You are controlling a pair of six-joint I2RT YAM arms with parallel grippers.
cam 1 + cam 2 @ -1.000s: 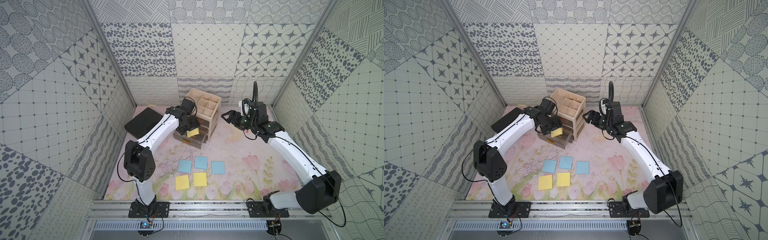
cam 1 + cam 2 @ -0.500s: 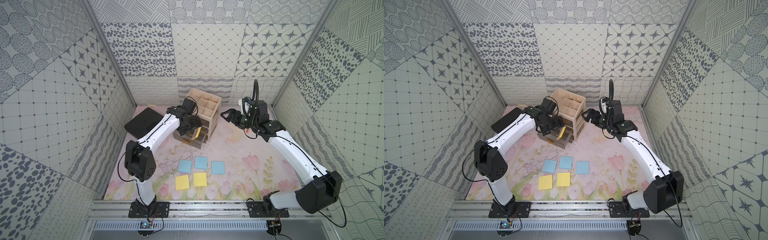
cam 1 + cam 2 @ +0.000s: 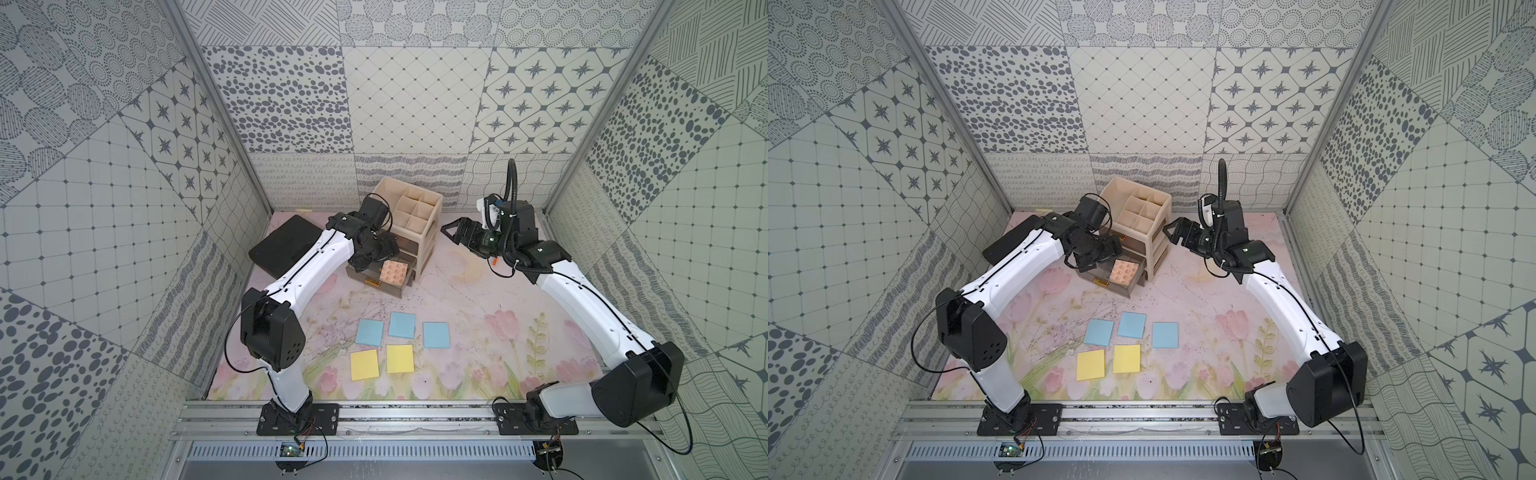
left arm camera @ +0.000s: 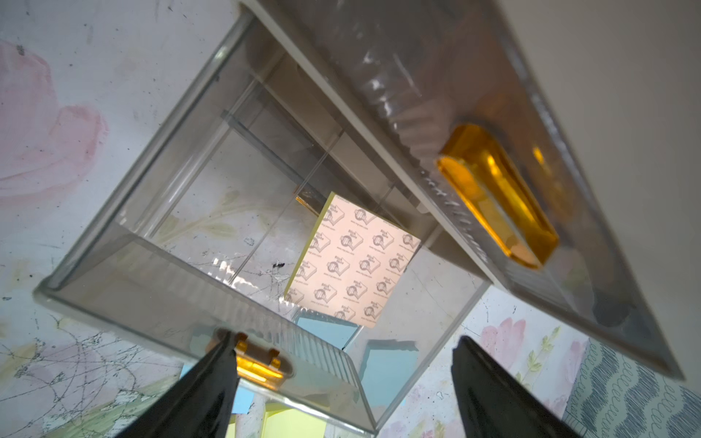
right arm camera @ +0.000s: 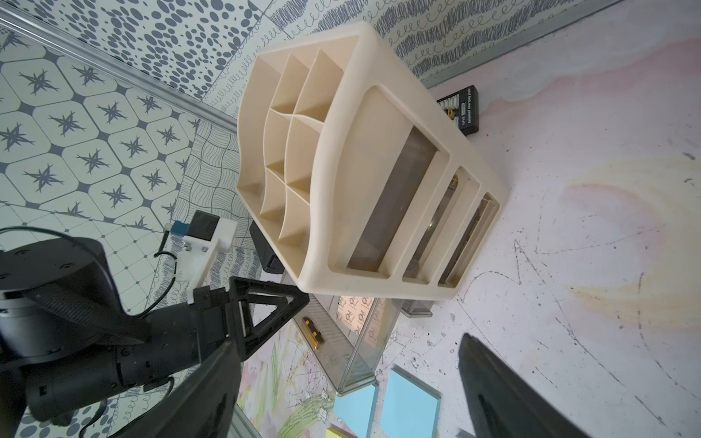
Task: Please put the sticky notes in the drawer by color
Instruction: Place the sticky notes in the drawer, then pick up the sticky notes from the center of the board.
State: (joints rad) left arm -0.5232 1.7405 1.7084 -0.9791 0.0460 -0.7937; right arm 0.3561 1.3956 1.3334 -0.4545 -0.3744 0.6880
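The cream drawer cabinet (image 3: 422, 245) stands at the back, its middle drawer (image 3: 365, 276) pulled out. A sticky-note pad (image 3: 392, 272) with a yellow edge lies inside it, printed backing up, also clear in the left wrist view (image 4: 352, 261). My left gripper (image 3: 376, 253) hovers open just above that drawer, holding nothing (image 4: 343, 337). My right gripper (image 3: 451, 230) is open beside the cabinet's right side, empty (image 5: 347, 341). On the mat in front lie three blue pads (image 3: 370, 331) (image 3: 402, 325) (image 3: 436, 335) and two yellow pads (image 3: 364, 364) (image 3: 400, 358).
A flat black case (image 3: 286, 245) lies at the back left, under my left arm. A small black box (image 5: 461, 110) sits behind the cabinet near the back wall. The cabinet's top drawer is pushed in.
My left gripper opened and let go of the yellow pad, which dropped into the middle drawer with its printed backing up. The right gripper shifted slightly and stayed open.
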